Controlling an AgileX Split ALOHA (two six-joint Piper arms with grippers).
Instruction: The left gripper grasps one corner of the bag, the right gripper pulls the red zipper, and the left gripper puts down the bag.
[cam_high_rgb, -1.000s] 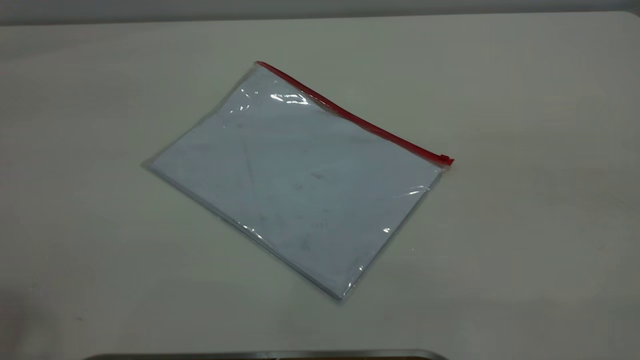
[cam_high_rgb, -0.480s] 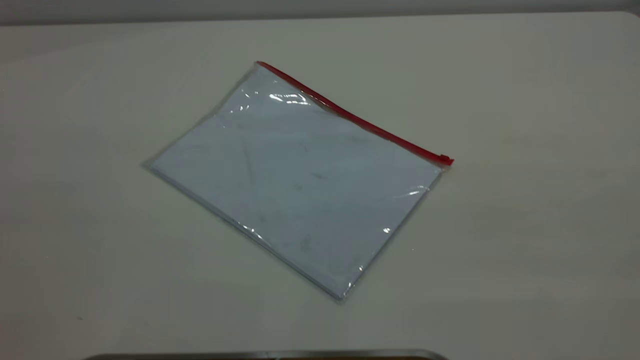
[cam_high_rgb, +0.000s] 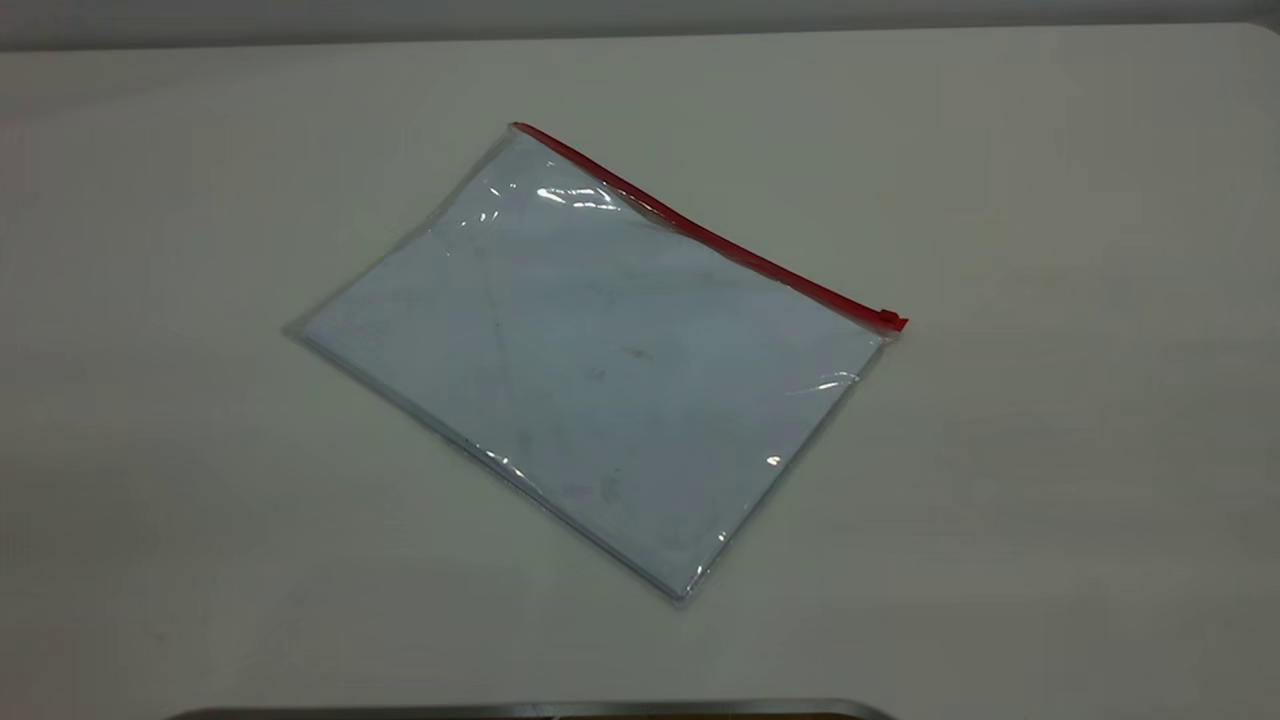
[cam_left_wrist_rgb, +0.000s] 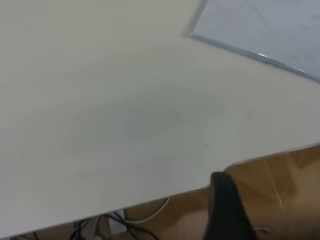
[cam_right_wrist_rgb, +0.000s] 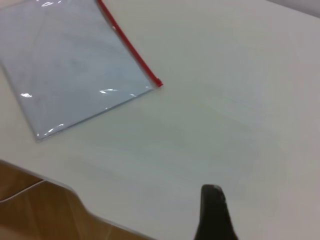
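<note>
The bag (cam_high_rgb: 590, 360) lies flat on the pale worktop (cam_high_rgb: 1050, 480), turned at an angle, with nothing touching it. The red zipper (cam_high_rgb: 705, 232) runs along its far long edge, and the little slider tab (cam_high_rgb: 889, 318) sits at the end nearer the right hand. That is also where the corner of the bag (cam_high_rgb: 893, 327) meets the clear side seam.

The left hand (cam_left_wrist_rgb: 227, 212) shows only one dark finger, hanging off the worktop's edge and well apart from the bag's clear corner; its spread cannot be told. The right hand (cam_right_wrist_rgb: 215, 215) shows one dark finger above bare worktop, well apart from the slider; I cannot tell its spread either.
</note>
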